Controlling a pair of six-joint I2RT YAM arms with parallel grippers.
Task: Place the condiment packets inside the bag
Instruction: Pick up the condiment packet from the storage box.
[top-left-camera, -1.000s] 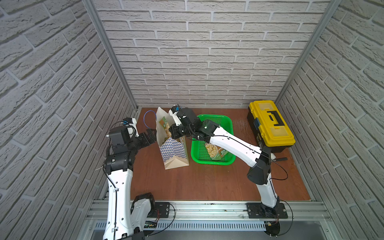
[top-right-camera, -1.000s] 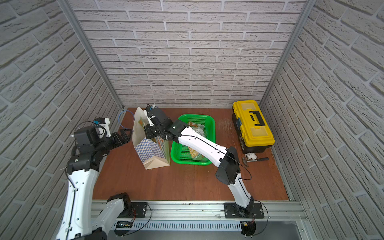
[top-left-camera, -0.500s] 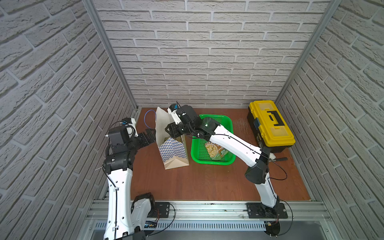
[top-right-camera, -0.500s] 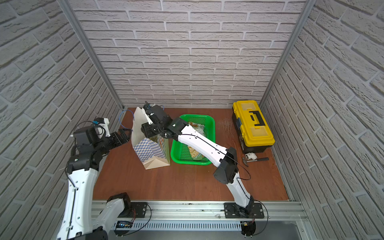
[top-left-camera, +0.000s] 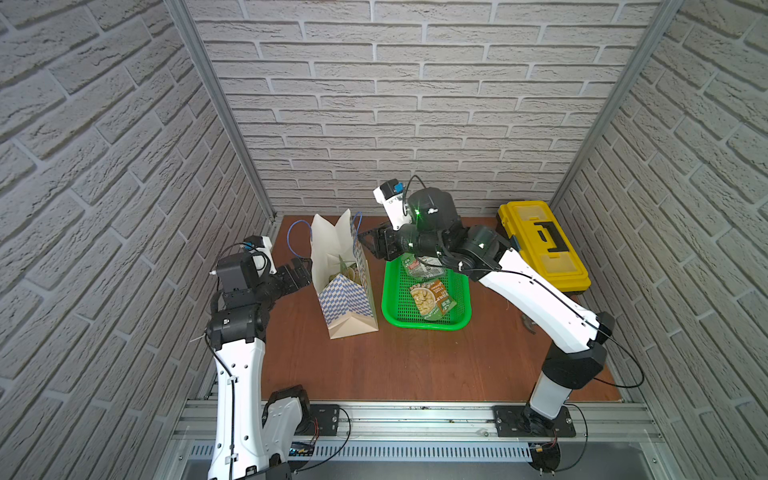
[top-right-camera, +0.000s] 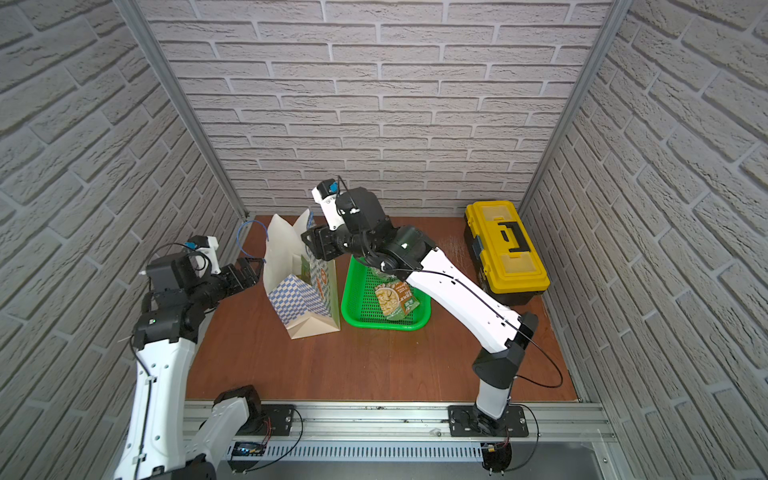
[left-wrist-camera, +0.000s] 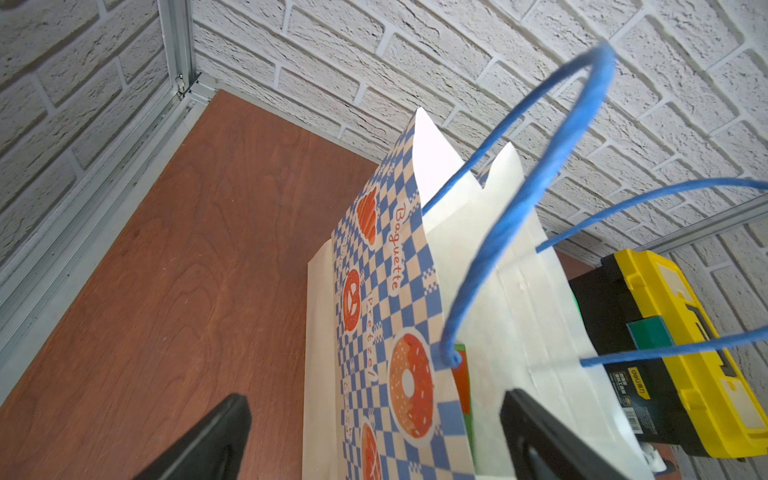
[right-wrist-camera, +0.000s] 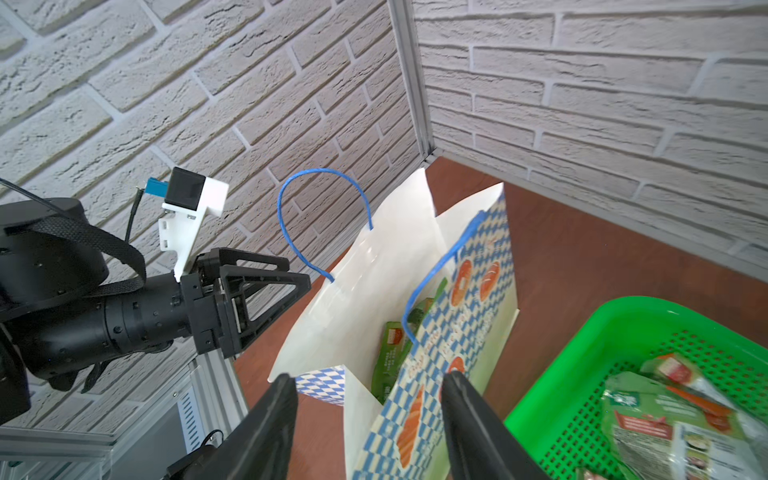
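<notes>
The bag (top-left-camera: 347, 297) (top-right-camera: 305, 301) stands open and upright, left of the basket. A green condiment packet (right-wrist-camera: 390, 353) (top-left-camera: 347, 272) stands inside it, and a sliver of it shows in the left wrist view (left-wrist-camera: 461, 374). Two more packets (top-left-camera: 430, 297) (top-left-camera: 419, 266) lie in the green basket, also seen in the right wrist view (right-wrist-camera: 673, 415). My right gripper (top-left-camera: 374, 245) (right-wrist-camera: 365, 399) hovers open and empty by the bag's upper right edge. On the other side, my left gripper (top-left-camera: 301, 270) (left-wrist-camera: 374, 415) is wide open against the bag's left wall, holding nothing.
The green perforated basket (top-left-camera: 424, 326) (right-wrist-camera: 582, 332) sits just right of the bag. A yellow and black toolbox (top-left-camera: 544, 245) (left-wrist-camera: 685, 353) stands at the back right. Blue cord handles (left-wrist-camera: 540, 187) arch over the bag's mouth. Brick walls close in on three sides.
My right gripper's jaws have gone from shut to open, and it has drawn back a little from the bag's mouth towards the basket. The left arm has stayed put.
</notes>
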